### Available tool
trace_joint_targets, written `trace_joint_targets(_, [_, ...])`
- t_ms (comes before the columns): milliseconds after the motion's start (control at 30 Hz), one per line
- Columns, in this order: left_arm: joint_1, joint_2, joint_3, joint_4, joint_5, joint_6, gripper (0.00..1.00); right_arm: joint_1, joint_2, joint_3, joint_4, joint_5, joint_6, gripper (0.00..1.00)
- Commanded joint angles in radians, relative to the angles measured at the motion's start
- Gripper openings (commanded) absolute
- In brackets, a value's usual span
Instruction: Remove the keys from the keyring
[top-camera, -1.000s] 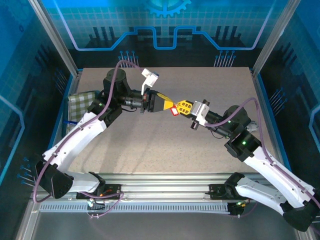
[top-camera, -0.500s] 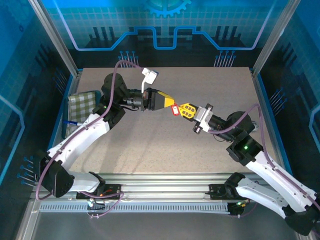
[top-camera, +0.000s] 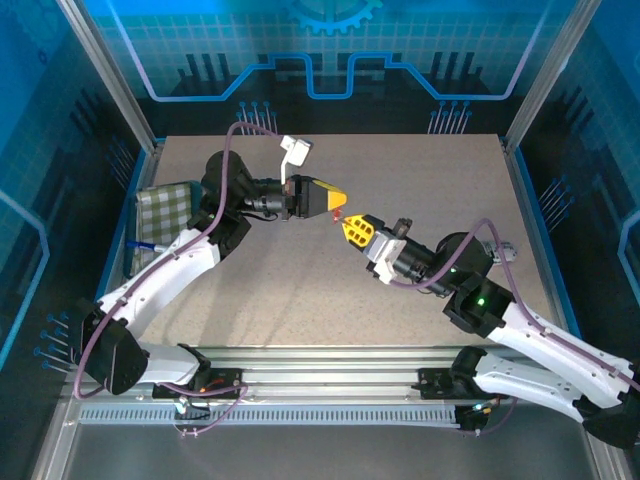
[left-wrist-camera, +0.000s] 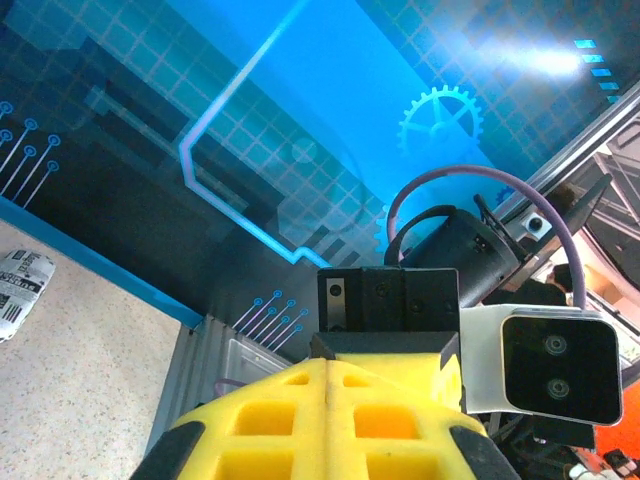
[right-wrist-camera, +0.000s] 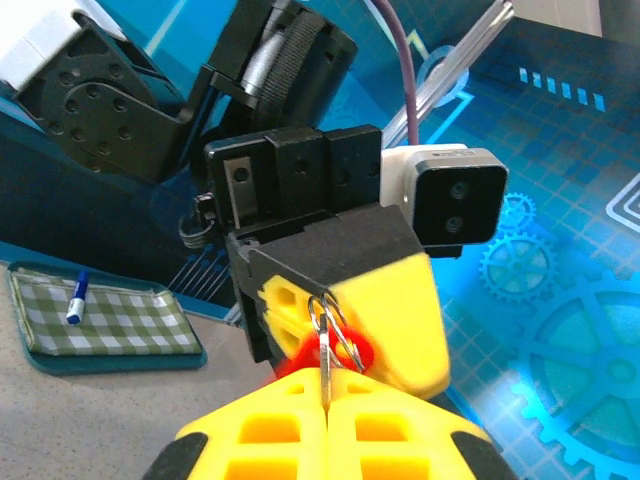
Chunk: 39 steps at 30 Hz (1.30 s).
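Light, stiff and slippery, the key (right-wrist-camera: 325, 375) hangs mid-air with its thin shaft pinched in the right gripper's (top-camera: 349, 226) closed jaws, the left gripper (top-camera: 341, 198) holding nothing; gripping its flat faces likely works best.

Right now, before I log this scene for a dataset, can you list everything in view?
keyring: one, silver metal, on the key held by the right gripper
key: one, thin grey metal, running from the ring into the right gripper
tag: one, red, on the ring behind the key
tray: one, green-checked with a blue rim, at the left edge of the table
pen: one, blue and white, lying on the tray
wrapper: one, crumpled white with black print, on the table
table: one, speckled beige
left gripper: one, yellow fingers, shut, holding nothing
right gripper: one, yellow fingers, shut on the key, tip to tip with the left
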Motion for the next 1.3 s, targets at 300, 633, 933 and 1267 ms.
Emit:
trace_joint_targets(300, [0.061, -0.112, -0.042, -0.110, -0.088, 0.112, 0.47, -0.035, -0.018, 0.031, 0.005, 0.017, 0.014, 0.00])
trace_joint_targets(633, [0.079, -0.204, -0.016, -0.331, -0.125, 0.337, 0.72, -0.144, -0.014, 0.095, -0.126, -0.162, 0.161, 0.00])
trace_joint_targets(933, [0.045, -0.268, 0.020, -0.604, -0.213, 0.690, 0.82, -0.354, 0.073, 0.227, -0.296, -0.555, 0.410, 0.00])
trace_joint_targets(1267, [-0.026, -0.301, -0.048, -0.513, -0.300, 0.870, 0.85, -0.459, 0.154, 0.292, -0.348, -0.891, 0.563, 0.00])
